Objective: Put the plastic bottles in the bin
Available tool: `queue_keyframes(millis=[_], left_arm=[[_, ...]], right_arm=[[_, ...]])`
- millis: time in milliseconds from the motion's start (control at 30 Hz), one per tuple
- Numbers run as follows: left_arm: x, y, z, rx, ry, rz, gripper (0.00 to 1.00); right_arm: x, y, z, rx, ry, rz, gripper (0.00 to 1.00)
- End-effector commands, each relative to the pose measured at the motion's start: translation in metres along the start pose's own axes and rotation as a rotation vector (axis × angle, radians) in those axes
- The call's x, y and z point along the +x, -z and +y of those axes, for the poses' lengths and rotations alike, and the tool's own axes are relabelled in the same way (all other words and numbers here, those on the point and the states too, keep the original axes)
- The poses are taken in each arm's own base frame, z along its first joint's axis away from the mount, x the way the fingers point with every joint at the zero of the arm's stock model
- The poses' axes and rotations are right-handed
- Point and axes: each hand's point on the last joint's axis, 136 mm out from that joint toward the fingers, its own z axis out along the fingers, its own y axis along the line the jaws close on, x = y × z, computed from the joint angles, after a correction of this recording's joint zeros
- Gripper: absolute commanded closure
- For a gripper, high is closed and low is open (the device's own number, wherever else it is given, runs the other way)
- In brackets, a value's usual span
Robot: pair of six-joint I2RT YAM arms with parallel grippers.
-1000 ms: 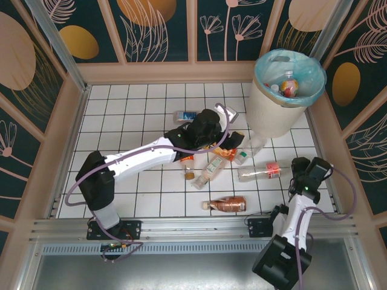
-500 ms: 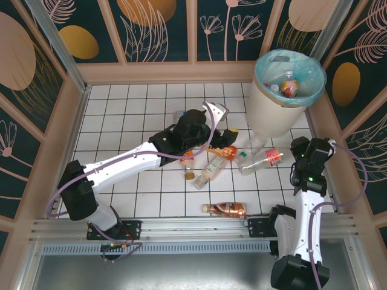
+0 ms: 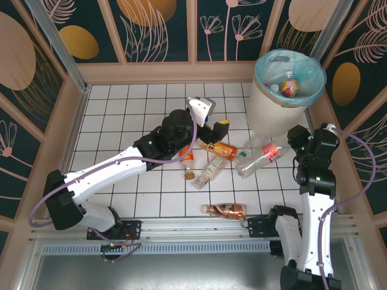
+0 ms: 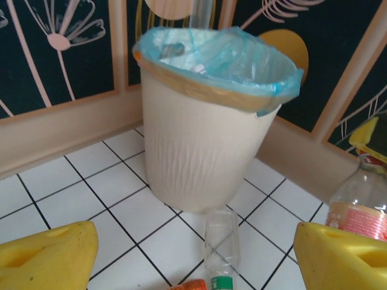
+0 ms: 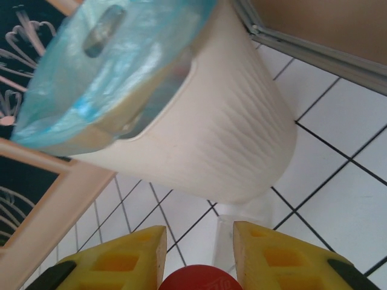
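The bin stands at the back right, with bottles inside its turquoise liner. My right gripper is shut on the red cap of a clear red-labelled bottle, just in front of the bin. My left gripper hangs open over the middle of the floor with nothing between its yellow fingers, facing the bin. Several bottles lie below it: an orange-labelled one, a green-labelled one and a clear one.
A copper-coloured bottle lies near the front edge, and a small brown-capped bottle lies left of the pile. Wooden walls close the tiled floor on three sides. The left half of the floor is bare tile.
The right arm has lifted the red-labelled bottle and carried it toward the bin. The left gripper has risen and pulled back left from the pile.
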Motion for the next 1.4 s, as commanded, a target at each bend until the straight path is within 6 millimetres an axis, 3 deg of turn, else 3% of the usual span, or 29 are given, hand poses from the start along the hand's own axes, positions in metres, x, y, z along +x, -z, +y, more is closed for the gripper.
queue_keyframes(millis=[0,167,300,467,633,767,1067,1133,1300,1367], left_arm=[[-0.026,0.013,0.007,-0.045,0.036,-0.097,0.15],[-0.033,0.019,0.012,-0.071,0.068,-0.13,0.15],[-0.027,0.016,0.012,-0.066,0.096,-0.109,0.15],[-0.014,0.008,0.011,-0.064,0.119,-0.063,0.15],[-0.009,-0.001,0.011,-0.073,0.116,-0.035,0.15],[-0.005,-0.01,0.005,-0.049,0.137,-0.011,0.15],[0.035,-0.024,0.002,-0.022,0.092,0.092,0.15],[0.041,-0.025,0.004,-0.029,0.069,0.106,0.15],[0.051,-0.029,0.011,-0.066,0.028,0.137,0.14],[0.051,-0.031,0.011,-0.068,0.024,0.14,0.14]], right_arm=[[-0.007,0.017,0.032,-0.121,0.052,0.006,0.9],[-0.019,0.029,0.071,-0.277,0.08,-0.01,0.9],[-0.035,0.039,0.104,-0.383,0.098,-0.048,0.91],[-0.066,0.049,0.14,-0.438,0.151,-0.143,0.91],[-0.113,0.049,0.169,-0.403,0.218,-0.298,0.91],[-0.141,0.036,0.169,-0.315,0.24,-0.407,0.92],[-0.183,0.004,0.176,-0.163,0.365,-0.571,0.91],[-0.195,0.004,0.192,-0.19,0.367,-0.585,0.92],[-0.207,0.018,0.258,-0.47,0.317,-0.531,0.92],[-0.219,0.021,0.269,-0.491,0.304,-0.553,0.92]])
